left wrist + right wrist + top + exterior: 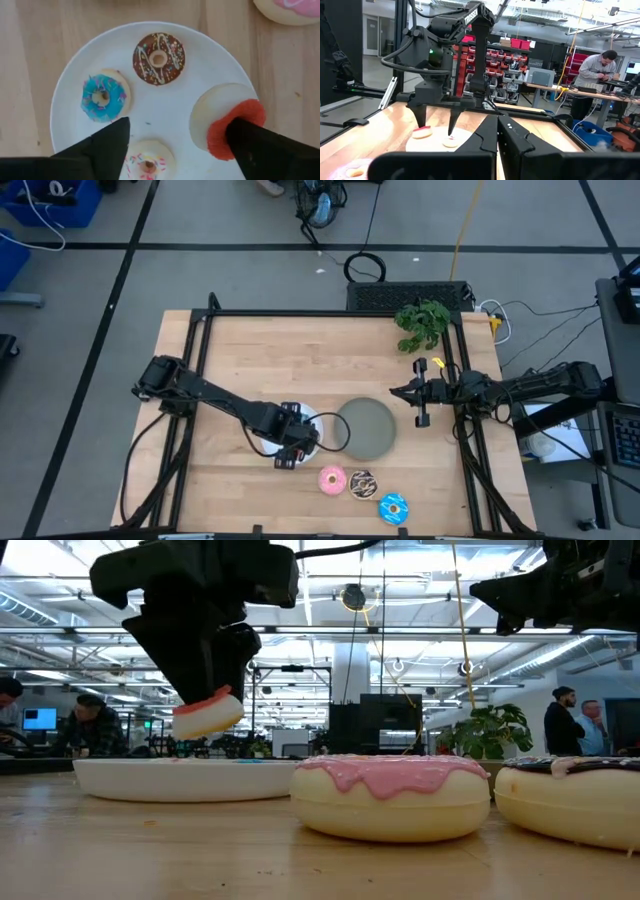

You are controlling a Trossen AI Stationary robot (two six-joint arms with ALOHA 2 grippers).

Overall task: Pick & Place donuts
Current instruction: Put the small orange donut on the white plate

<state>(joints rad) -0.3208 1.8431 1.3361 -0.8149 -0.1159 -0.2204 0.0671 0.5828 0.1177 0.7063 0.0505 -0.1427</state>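
The left gripper (291, 455) hangs over the near edge of the white plate (60, 95), its fingers spread wide. The red donut (227, 122) is tipped on edge against one finger (260, 145), touching that finger only, with open space between it and the other one. In the low view the red donut (208, 713) is in the air, clear of the plate, so it looks to be either just let go or clinging to the fingertip; I cannot tell which.

Three tiny donuts already lie flat on the white plate: brown (158, 58), blue (104, 97) and white (148, 161). The red donut sits above bare plate beside them, so a straight drop should land it inside the rim.

The remaining work lies near and to the right of this gripper. The pink donut (332, 479), the chocolate donut (362, 483) and the blue-iced donut (393, 508) sit in a row on the table near its front edge, running right and nearer. The pink donut is closest to the left gripper, just beyond the white plate. The grey plate (366, 427) stands just right of the white one, bare.

The right gripper (418, 392) waits at the table's right edge, fingers pressed together, holding nothing. It is well apart from the three donuts, so the left arm is the nearer one for the pink donut.
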